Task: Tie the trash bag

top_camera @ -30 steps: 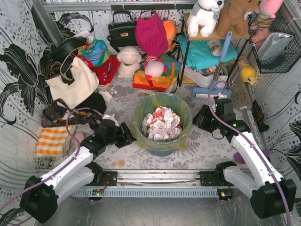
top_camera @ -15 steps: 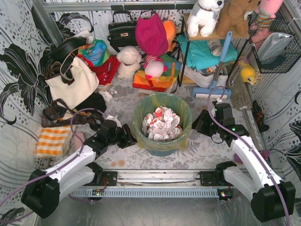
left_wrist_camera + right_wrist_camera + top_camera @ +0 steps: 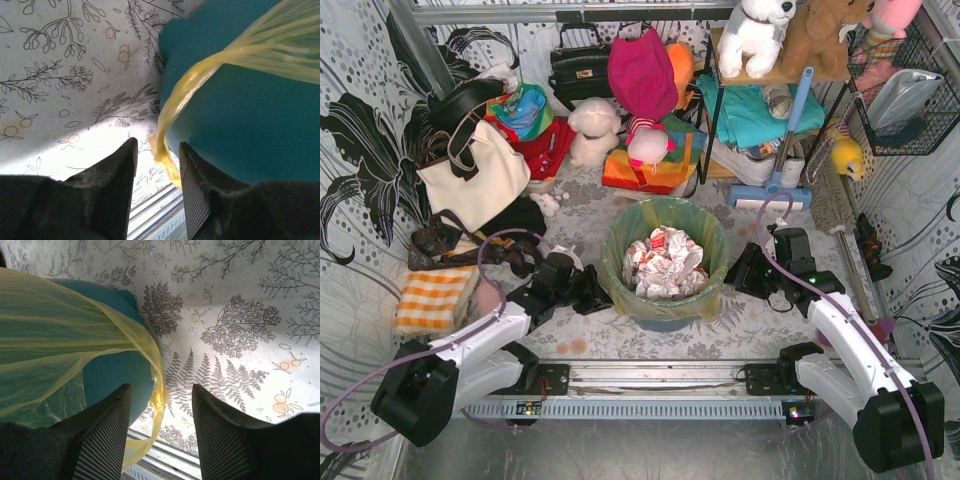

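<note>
The trash bag [image 3: 617,262] is thin yellow plastic lining a teal bin [image 3: 662,322], with crumpled white paper [image 3: 663,262] inside. My left gripper [image 3: 596,296] sits low at the bin's left side. In the left wrist view it [image 3: 157,149] is open, and a twisted yellow handle strip [image 3: 176,107] hangs down between the fingers [image 3: 114,176], close to the right one. My right gripper [image 3: 739,269] is at the bin's right side. It [image 3: 161,390] is open, with the bag's other yellow strip [image 3: 159,401] hanging in the gap, touching neither finger.
The teal bin wall [image 3: 250,130] is right beside the left fingers, and also beside the right arm's left finger [image 3: 112,371]. A cream tote [image 3: 472,172], a checked cloth [image 3: 432,298], plush toys [image 3: 593,130] and a shelf rack [image 3: 760,110] crowd the back and left. The metal rail [image 3: 650,378] runs along the near edge.
The left arm has lowered slightly at the bin's side, and its jaws have narrowed around the strip. The right gripper has shifted slightly down and toward the bin.
</note>
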`<state>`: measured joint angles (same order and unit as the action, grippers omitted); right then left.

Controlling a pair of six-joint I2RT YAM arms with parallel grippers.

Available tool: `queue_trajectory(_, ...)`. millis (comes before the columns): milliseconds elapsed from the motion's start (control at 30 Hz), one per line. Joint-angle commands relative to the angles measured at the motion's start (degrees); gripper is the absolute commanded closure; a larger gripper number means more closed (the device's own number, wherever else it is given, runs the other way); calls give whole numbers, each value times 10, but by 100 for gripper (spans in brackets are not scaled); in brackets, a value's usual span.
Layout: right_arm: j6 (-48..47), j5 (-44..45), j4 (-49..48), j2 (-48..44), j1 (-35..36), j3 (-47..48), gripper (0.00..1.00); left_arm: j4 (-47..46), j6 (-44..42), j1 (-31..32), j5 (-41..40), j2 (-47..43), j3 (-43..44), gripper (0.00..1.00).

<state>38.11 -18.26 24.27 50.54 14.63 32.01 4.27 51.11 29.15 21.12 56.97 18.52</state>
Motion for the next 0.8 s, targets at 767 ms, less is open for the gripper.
queue_trajectory(767, 92, -165, -223, 89, 17, -129, 63, -14, -38, -1, -5, 60, 43, 80)
